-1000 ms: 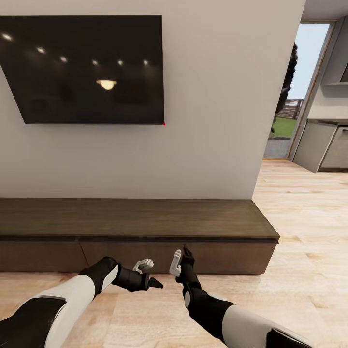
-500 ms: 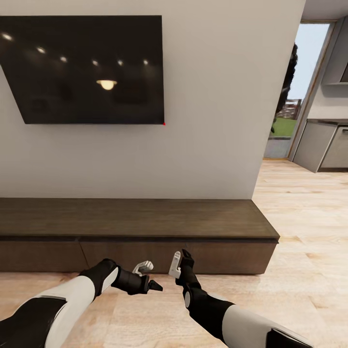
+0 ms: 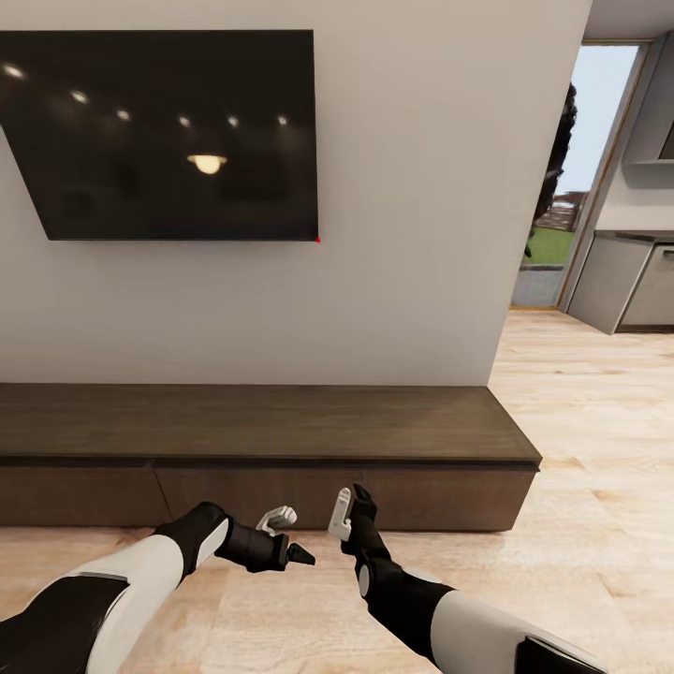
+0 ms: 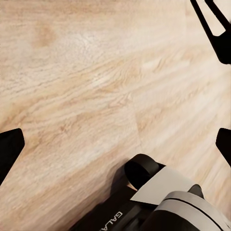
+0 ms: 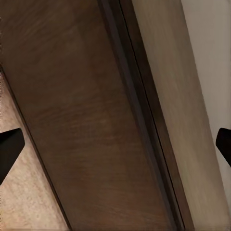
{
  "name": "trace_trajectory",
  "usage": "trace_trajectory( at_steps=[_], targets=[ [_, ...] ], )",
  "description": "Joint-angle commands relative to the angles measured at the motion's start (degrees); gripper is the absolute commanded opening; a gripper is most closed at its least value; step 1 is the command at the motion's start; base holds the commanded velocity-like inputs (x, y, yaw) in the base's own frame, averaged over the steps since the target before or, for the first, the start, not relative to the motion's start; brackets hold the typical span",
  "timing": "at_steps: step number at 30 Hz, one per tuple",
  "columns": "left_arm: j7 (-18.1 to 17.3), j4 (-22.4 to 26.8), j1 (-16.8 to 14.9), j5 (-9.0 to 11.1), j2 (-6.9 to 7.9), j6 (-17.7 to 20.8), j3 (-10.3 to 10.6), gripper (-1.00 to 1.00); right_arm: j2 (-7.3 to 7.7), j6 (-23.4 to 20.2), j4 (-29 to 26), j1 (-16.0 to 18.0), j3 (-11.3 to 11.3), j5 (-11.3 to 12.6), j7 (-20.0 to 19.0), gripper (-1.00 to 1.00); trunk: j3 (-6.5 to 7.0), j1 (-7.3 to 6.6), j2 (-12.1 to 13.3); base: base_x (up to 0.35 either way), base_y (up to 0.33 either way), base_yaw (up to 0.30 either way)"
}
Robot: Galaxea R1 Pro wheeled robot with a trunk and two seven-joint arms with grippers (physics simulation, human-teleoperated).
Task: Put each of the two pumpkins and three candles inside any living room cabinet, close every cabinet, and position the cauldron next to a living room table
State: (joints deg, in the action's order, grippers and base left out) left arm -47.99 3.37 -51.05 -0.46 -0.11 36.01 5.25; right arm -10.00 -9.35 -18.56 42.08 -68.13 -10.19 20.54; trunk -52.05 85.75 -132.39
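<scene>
The cabinet [image 3: 281, 421] is a long low dark-brown unit against the white wall, with all its drawer fronts flush and shut. My right gripper [image 3: 351, 501] stands open just in front of its right drawer front, fingers pointing up at the wood. In the right wrist view that drawer front [image 5: 86, 125] is close up between the spread fingertips. My left gripper [image 3: 290, 535] hangs open over the floor, left of the right one, holding nothing. The left wrist view looks down on floorboards [image 4: 86, 96]. The pumpkins, candles, cauldron and table are out of view.
A large black TV [image 3: 168, 131] hangs on the wall above the cabinet. The light wood floor [image 3: 599, 449] runs past the cabinet's right end to a doorway [image 3: 552, 215], with grey kitchen counters [image 3: 632, 281] beyond.
Both grippers have stayed in nearly the same place. The camera and the cabinet have not shifted.
</scene>
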Motion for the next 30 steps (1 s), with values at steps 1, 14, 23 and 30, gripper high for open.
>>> trace_trajectory(
  at_steps=[1, 14, 23, 30],
  targets=[
    [-0.3, 0.1, 0.0, 0.0, 0.01, 0.1, 0.3, 1.00, 0.00, -0.6, 0.0, 0.0, -0.2, -0.5, 0.2, 1.00, -0.06, -0.01, 0.0, 0.000, 0.000, 0.000],
    [-0.1, 0.1, 0.0, 0.1, 0.02, 0.0, 0.3, 1.00, 0.00, -0.6, 0.1, 0.1, 0.2, -0.7, 0.3, 1.00, -2.03, 2.40, -4.4, 0.000, 0.000, 0.000],
    [-0.2, 0.1, 0.0, 0.2, 0.00, 0.0, 0.3, 1.00, 0.00, -0.6, 0.1, 0.0, 0.2, -0.8, 0.5, 1.00, -3.65, 4.38, -8.0, 0.000, 0.000, 0.000],
    [-0.3, 0.1, 0.0, 0.2, 0.01, 0.0, 0.3, 1.00, 0.00, -0.6, 0.1, 0.0, 0.3, -0.8, 0.9, 1.00, -4.90, 5.92, -10.9, 0.000, 0.000, 0.000]
  ],
)
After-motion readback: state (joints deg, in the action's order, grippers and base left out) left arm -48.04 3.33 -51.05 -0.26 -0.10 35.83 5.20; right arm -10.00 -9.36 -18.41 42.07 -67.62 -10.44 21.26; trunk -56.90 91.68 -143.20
